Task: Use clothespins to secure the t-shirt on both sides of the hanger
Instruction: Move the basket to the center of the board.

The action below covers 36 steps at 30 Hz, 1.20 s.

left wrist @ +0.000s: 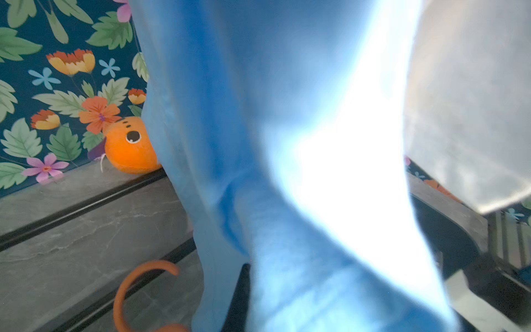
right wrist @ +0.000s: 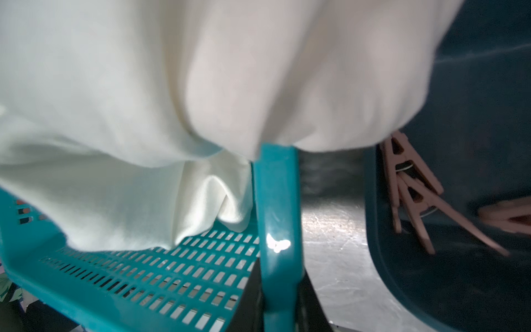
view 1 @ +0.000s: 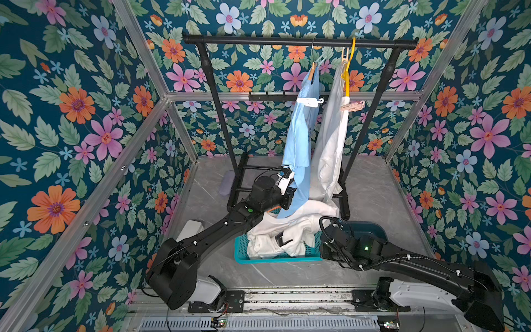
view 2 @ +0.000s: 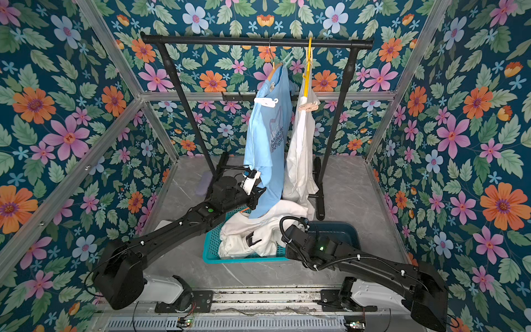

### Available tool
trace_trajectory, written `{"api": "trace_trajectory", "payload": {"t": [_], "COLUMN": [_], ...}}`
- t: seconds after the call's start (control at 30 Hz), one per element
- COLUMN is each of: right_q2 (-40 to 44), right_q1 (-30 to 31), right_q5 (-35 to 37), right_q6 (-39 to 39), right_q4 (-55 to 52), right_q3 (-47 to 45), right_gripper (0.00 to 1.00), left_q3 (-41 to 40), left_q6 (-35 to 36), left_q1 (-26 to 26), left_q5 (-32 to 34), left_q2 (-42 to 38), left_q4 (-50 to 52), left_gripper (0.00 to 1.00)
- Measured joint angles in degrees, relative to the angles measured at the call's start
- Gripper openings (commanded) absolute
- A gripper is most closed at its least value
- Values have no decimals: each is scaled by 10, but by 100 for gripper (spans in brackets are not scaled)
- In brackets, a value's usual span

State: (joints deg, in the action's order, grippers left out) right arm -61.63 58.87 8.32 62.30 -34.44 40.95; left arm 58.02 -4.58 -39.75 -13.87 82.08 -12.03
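A light blue t-shirt (view 1: 298, 138) hangs from a wooden hanger (view 1: 313, 65) on the black rack (view 1: 298, 41), with a white clothespin (view 1: 309, 102) clipped on its near shoulder. Beside it a white t-shirt (view 1: 330, 149) hangs on a yellow hanger (view 1: 348, 77) with a pink clothespin (view 1: 352, 107). My left gripper (view 1: 290, 193) is shut on the blue shirt's lower edge; cloth covers one dark finger (left wrist: 241, 293). My right gripper (right wrist: 280, 310) is shut on the teal basket's rim (right wrist: 277, 201). Several pink clothespins (right wrist: 413, 195) lie in the dark blue bin (right wrist: 459, 273).
The teal basket (view 1: 244, 254) holds crumpled white clothing (view 1: 275, 230) at the front centre, and the dark blue bin (view 1: 370, 230) stands to its right. An orange plush toy (left wrist: 129, 146) sits by the back wall. A purple object (view 1: 227, 184) lies near the rack's left foot.
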Motion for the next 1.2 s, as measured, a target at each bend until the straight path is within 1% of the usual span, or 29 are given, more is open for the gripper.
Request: {"api": "trace_trajectory", "payload": {"t": [0.1,0.27,0.5,0.6,0.7,0.8,0.87,0.9,0.93,0.97,1.03,1.07,1.2], "right_q2": [3,2,7,14,28,45,55,58,60,61,61,62,63], "right_q1": [0,0,2,2,2,3,3,3,3,3,3,3,3], "right_q5": [-3,-12,-27,-28,-29,-30,-30,-30,-30,-30,-30,-30,-30], "right_q6": [0,-2,-14,-14,-14,-12,-12,-12,-12,-12,-10,-10,-10], "right_q4": [4,9,17,18,17,15,13,12,12,12,12,12,13], "right_q3": [-5,-12,-22,-27,-36,-44,-48,-49,-50,-51,-53,-55,-57], "right_gripper": [0,0,0,0,0,0,0,0,0,0,0,0,1], "left_q3": [28,38,91,118,126,114,102,98,95,92,87,84,74], "left_q6": [0,6,35,50,55,63,64,64,64,64,64,62,61], "left_q1": [0,2,7,11,16,20,26,29,33,36,42,43,44], "left_q5": [33,95,180,217,239,250,254,254,253,253,248,247,227], "left_q2": [15,28,53,76,94,107,115,117,119,120,120,120,113], "left_q4": [-17,-62,-134,-143,-145,-145,-144,-141,-137,-136,-134,-132,-107], "left_gripper": [0,0,0,0,0,0,2,5,10,19,33,42,75]}}
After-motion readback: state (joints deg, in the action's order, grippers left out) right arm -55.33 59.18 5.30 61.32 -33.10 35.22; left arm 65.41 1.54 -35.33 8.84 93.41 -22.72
